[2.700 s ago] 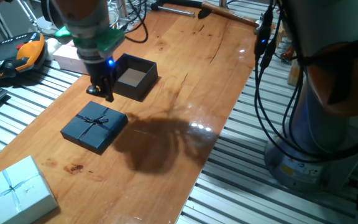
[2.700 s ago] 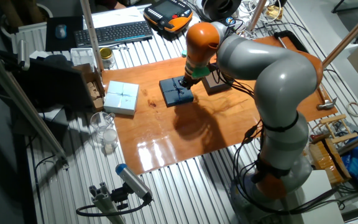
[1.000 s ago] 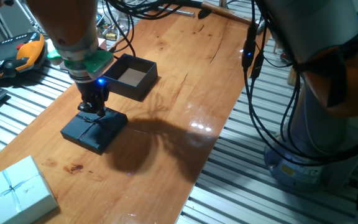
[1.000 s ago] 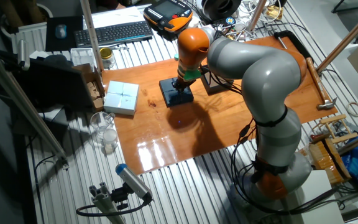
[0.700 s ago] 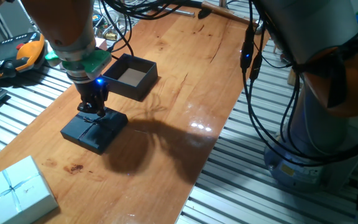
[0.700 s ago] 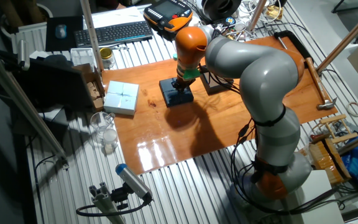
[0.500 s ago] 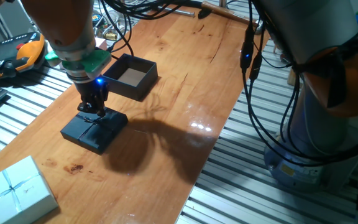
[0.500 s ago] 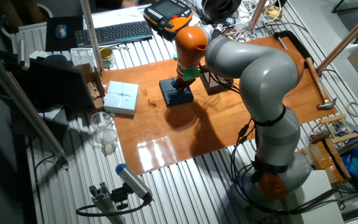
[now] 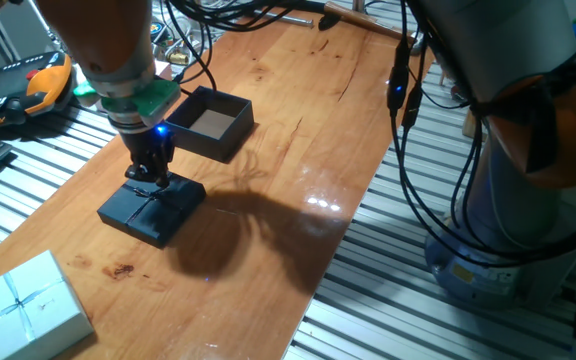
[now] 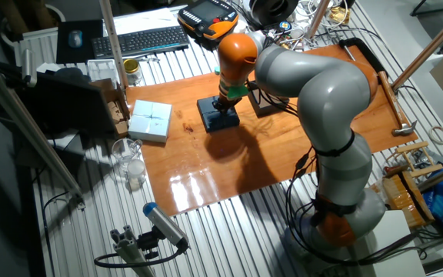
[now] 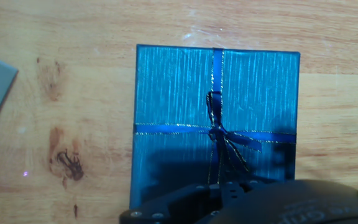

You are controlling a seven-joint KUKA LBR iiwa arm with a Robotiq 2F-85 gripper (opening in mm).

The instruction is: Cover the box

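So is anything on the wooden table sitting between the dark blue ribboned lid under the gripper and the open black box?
Nothing visible: only bare wood separates the dark blue ribboned lid, under the gripper, from the open black cardboard box.

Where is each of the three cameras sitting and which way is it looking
One fixed view: low by the table's long edge, facing the open box and dark blue lid; gripper, wrist and base show.
The other fixed view: high, opposite side; whole arm shows.
Hand view: straight down on the lid; only gripper housing.
All share the lid.

A glossy wooden tabletop [image 9: 298,150] rests on ribbed aluminium framing [image 9: 388,300].
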